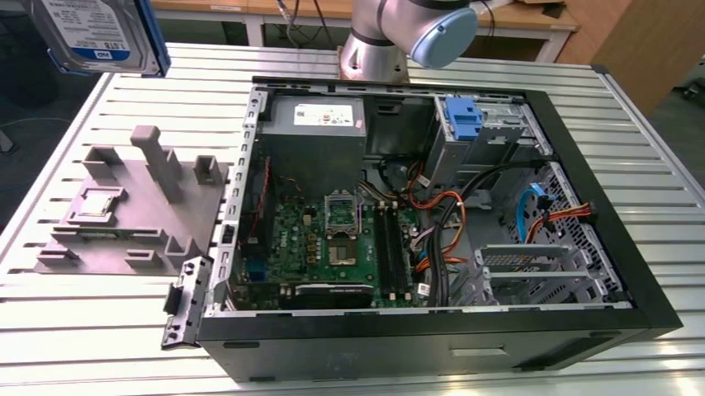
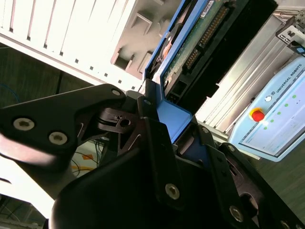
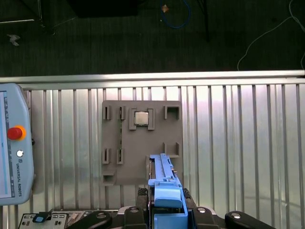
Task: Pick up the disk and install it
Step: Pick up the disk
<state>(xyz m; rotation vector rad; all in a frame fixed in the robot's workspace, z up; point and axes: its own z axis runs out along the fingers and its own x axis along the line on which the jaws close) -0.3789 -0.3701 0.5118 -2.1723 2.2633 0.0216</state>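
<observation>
One gripper (image 2: 171,121), jaws clamping one disk (image 1: 97,33) over one fixture (image 3: 140,143).

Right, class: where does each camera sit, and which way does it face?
Exterior view: off the arm, raised, looking down into the open computer case; the arm shows.
First wrist view: on the wrist, looking down on the grey fixture plate; the gripper shows.
Second wrist view: on the wrist, close along the gripper's linkage.
Shared: all three show the disk.
</observation>
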